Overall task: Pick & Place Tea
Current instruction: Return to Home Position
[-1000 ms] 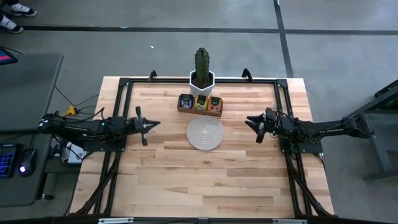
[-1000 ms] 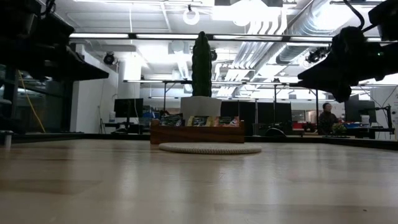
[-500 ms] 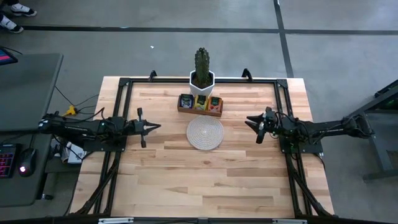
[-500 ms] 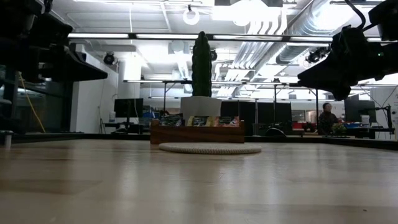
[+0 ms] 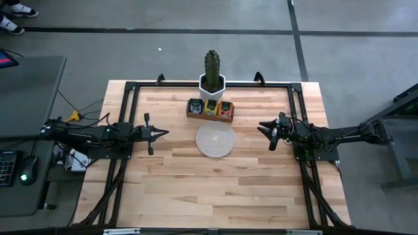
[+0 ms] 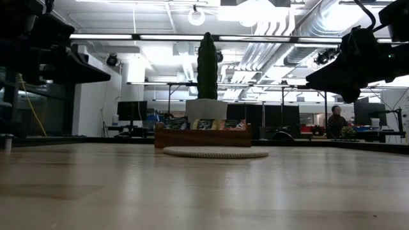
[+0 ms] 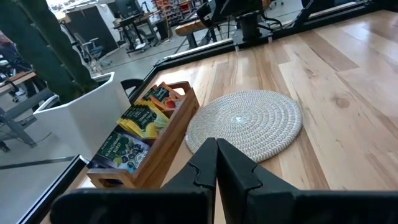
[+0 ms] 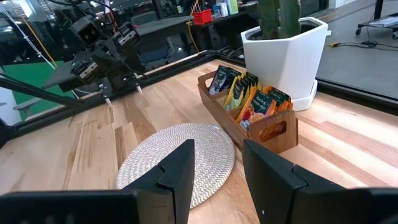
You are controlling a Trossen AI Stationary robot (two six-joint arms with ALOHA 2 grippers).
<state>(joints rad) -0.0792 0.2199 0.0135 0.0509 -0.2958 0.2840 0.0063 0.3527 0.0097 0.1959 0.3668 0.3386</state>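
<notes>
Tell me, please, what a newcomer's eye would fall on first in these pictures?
The tall cactus in its white pot at the table's far edge stands out first, with the wooden tray of colourful tea sachets right in front of it and the round woven mat before that. The left gripper, shut, and the right gripper, open, hover either side of the mat, both empty.

Left tool [image 5: 159,132] closed; right tool [image 5: 262,126] parted; both raised, pointing inward.

An overhead camera is looking down on the whole tabletop [image 5: 215,189]; a low one is peering level across it; wrist cameras are facing inward from left and right edges, sharing mat [image 7: 245,121] and tea [image 8: 249,99].
</notes>
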